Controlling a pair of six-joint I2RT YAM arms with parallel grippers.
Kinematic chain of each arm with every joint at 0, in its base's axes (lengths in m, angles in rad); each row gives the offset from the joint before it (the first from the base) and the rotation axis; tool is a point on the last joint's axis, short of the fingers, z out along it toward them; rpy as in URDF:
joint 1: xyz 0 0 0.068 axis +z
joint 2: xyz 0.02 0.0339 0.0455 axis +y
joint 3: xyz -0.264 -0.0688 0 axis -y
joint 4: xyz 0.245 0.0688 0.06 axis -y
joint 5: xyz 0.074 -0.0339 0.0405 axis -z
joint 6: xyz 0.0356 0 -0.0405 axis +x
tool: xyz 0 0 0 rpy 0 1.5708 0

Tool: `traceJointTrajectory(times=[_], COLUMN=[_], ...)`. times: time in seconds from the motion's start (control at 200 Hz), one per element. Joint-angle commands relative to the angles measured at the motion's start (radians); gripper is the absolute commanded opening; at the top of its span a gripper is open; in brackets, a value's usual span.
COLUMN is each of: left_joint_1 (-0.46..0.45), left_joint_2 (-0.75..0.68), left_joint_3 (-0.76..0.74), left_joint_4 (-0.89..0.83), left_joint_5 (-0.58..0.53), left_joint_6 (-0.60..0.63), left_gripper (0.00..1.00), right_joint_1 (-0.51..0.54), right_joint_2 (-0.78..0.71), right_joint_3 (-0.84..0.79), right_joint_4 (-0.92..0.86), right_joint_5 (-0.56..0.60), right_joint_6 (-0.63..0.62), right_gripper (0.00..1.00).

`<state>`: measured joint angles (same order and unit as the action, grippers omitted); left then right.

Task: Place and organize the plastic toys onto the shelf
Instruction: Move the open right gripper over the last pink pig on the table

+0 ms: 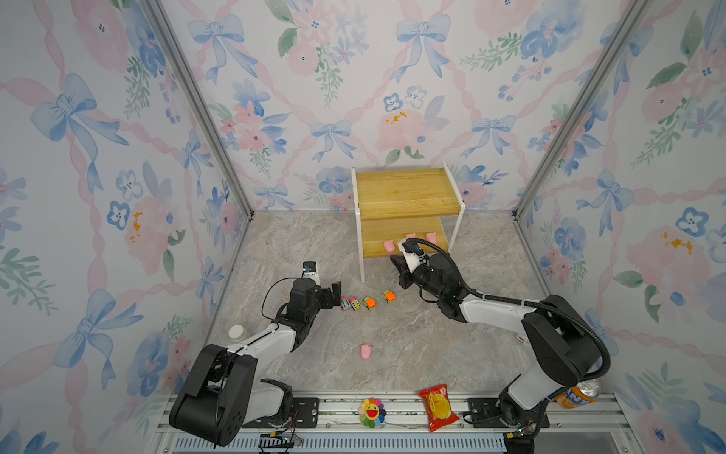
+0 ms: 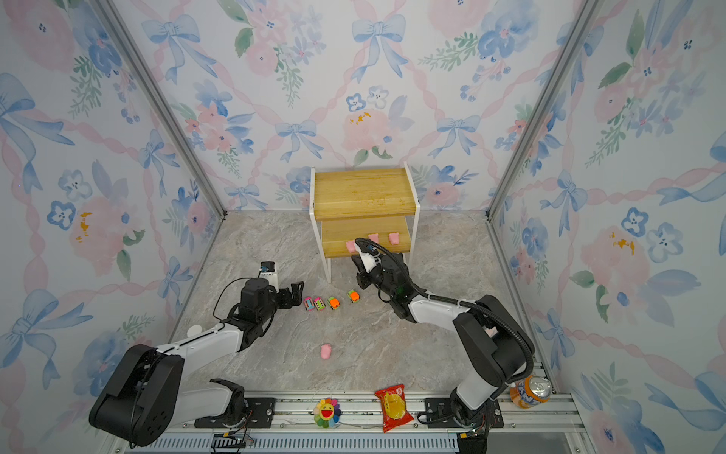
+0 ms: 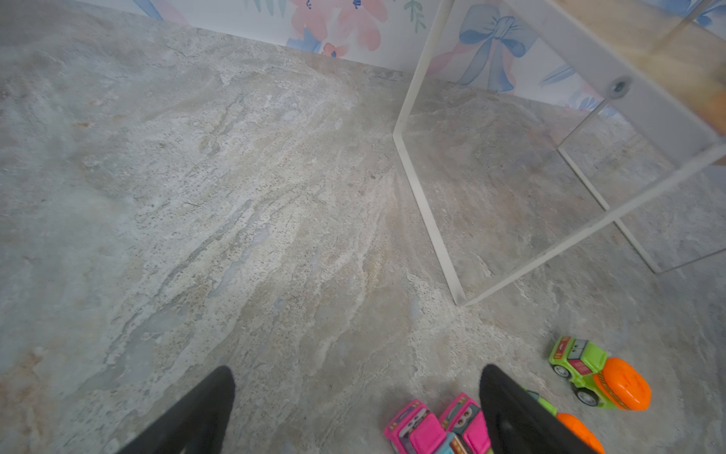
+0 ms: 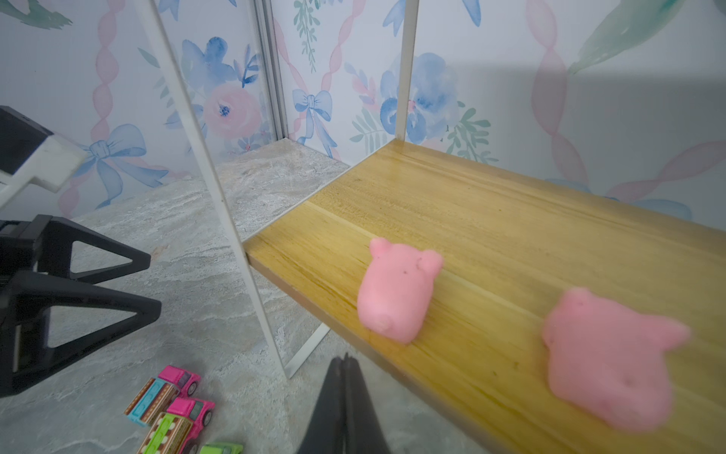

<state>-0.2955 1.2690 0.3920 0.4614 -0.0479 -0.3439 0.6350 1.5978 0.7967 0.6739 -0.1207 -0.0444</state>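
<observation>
Yellow-tan wood on a thin white frame: the shelf (image 1: 404, 192) stands at the back edge of the bench (image 1: 314, 243), against the flowered wall. Three pink pigs (image 1: 389, 246) sit along the front edge of its lower board. A fourth pig (image 1: 365, 350) lies alone mid-bench, nearer the front edge. Four cars (image 1: 369, 303) form a row on the bench near the shelf's front left leg: two pink ones close together, then two green with orange tops.

The left gripper (image 1: 336, 293) hangs just beside the pink end of the row, jaws wide and empty. The right gripper (image 1: 394, 261) is at the lower board's front edge, fingers pinched together on nothing. Its wrist camera and cable stand in front of part of the pig row in both top views.

On the rail along the bench's front edge lie a rainbow flower (image 1: 371, 411), a red snack packet (image 1: 438, 407) and an orange can (image 1: 581, 393); their lettering is too small to read.

The right wrist view shows only two of the pigs (image 4: 396, 291), the nearer one blurred. The left wrist view shows the shelf's legs (image 3: 428, 212) and the cars (image 3: 597, 373) instead.
</observation>
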Motion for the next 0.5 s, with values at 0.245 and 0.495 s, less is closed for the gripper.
traceJointTrajectory(times=[0.245,0.495], left_joint_1=[-0.006,-0.005], left_joint_2=[-0.013,-0.023], left_joint_3=[-0.004,-0.008], left_joint_4=[-0.005,-0.010], left_joint_5=[0.002,0.006], left_joint_6=[0.011,0.014], left_gripper=[0.98,0.98], right_joint_1=[0.130,0.307], right_joint_2=[-0.308,-0.428], right_joint_3=[-0.177,-0.319], right_joint_4=[-0.455,-0.604], right_joint_5=[0.020,0.075], right_joint_6=[0.004,0.159], right_gripper=[0.49,0.53])
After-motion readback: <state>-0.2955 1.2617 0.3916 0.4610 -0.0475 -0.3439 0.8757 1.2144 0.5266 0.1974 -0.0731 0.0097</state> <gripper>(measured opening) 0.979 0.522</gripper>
